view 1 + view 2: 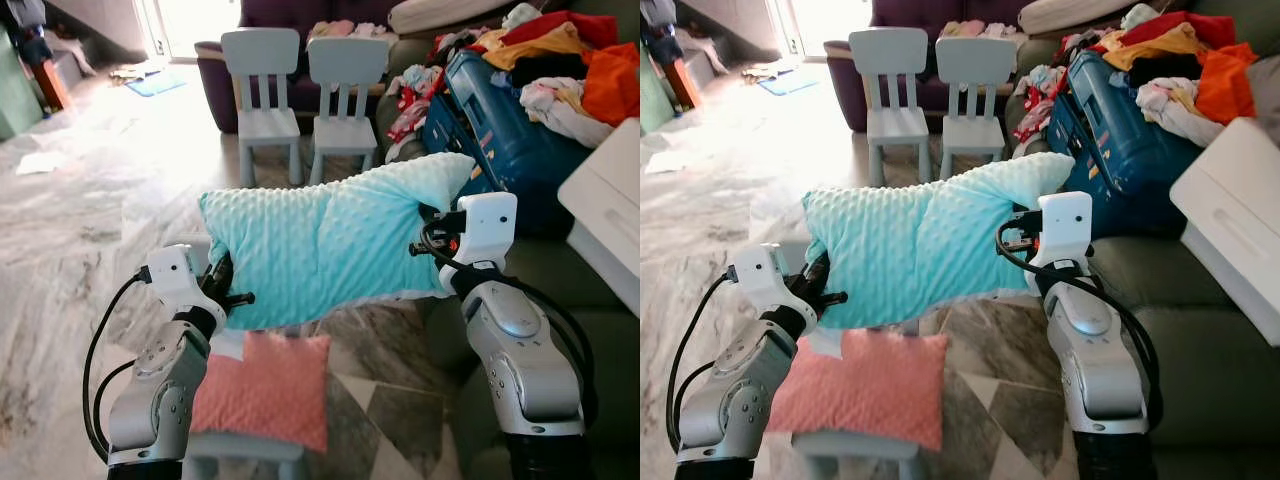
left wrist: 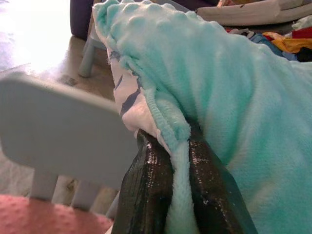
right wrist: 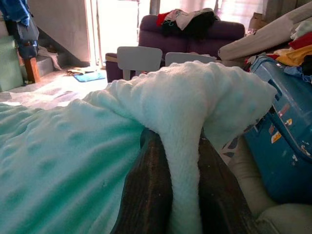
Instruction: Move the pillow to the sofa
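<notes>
Both tools pinch the pillow point(image 1: 330, 245) above a pink cushion point(image 1: 265, 388), suitcase point(image 1: 500, 125) beside.

— What's on the floor point(image 1: 90, 190)?

— Marble tiles. Two pale blue chairs point(image 1: 300, 90) stand side by side on it, seats toward us, in front of a purple couch point(image 1: 930, 40). A blue mat point(image 1: 155, 83) lies far off by the bright doorway, and a sheet of paper point(image 1: 38, 162) off to the left

— And closer in?

— A third blue chair point(image 1: 855, 440), with a pink cushion point(image 1: 865, 385) lying on its seat

— The sofa?

— The grey-green sofa point(image 1: 1200, 340) on the right carries a blue suitcase point(image 1: 510, 130), a heap of clothes point(image 1: 560, 60) and a white box point(image 1: 1235, 215)
</notes>
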Motion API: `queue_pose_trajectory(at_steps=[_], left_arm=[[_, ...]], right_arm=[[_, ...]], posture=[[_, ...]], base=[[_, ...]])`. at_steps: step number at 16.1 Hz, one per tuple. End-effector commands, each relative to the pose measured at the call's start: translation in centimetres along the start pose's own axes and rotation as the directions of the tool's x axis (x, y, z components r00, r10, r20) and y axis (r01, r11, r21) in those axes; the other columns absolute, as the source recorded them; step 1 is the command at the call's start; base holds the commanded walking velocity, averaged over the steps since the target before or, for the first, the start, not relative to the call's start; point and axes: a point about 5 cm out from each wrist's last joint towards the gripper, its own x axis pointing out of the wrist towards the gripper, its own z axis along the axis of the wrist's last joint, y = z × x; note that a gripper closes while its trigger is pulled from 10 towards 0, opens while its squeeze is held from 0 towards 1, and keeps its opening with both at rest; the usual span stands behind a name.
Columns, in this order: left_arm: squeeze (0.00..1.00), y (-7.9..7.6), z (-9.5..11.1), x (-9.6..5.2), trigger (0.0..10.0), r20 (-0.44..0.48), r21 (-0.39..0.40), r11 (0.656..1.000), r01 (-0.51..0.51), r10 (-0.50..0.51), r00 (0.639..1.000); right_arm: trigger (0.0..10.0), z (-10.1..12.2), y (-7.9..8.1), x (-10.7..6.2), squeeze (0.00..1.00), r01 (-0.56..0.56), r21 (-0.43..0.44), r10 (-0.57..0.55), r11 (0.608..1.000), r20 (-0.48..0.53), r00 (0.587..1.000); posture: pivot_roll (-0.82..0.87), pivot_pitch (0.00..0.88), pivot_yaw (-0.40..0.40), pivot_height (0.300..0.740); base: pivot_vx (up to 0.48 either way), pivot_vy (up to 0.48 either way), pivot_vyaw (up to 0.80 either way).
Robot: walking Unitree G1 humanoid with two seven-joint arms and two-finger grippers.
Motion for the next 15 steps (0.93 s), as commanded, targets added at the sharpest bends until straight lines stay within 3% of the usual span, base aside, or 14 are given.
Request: queue_pose_trajectory(at_steps=[1, 12, 15], left_arm=[[0.0, -0.48, 0.23, -0.01, 10.0, 0.008, 0.005, 1.0, 0.018, -0.018, 1.0], [0.0, -0.44, 0.14, 0.0, 10.0, 0.002, 0.006, 1.0, 0.016, -0.016, 1.0], [0.0, -0.36, 0.07, -0.04, 10.0, 0.003, -0.006, 1.0, 0.02, -0.02, 1.0]], right_arm=[[10.0, 0.75, -0.02, -0.09, 0.0, -0.004, -0.002, 0.005, 1.0, 0.03, 1.0], [10.0, 0.76, -0.01, -0.09, 0.0, -0.003, 0.006, 0.003, 1.0, 0.029, 1.0], [10.0, 0.74, -0.02, -0.13, 0.0, -0.003, 0.007, 0.003, 1.0, 0.028, 1.0]], posture=[[-0.19, 0.0, -0.027, 0.74], [-0.19, 0.0, -0.025, 0.74], [-0.19, 0.0, -0.025, 0.74]], base=[[-0.379, -0.285, 0.0], [-0.373, -0.285, 0.0], [0.0, 0.0, 0.0]])
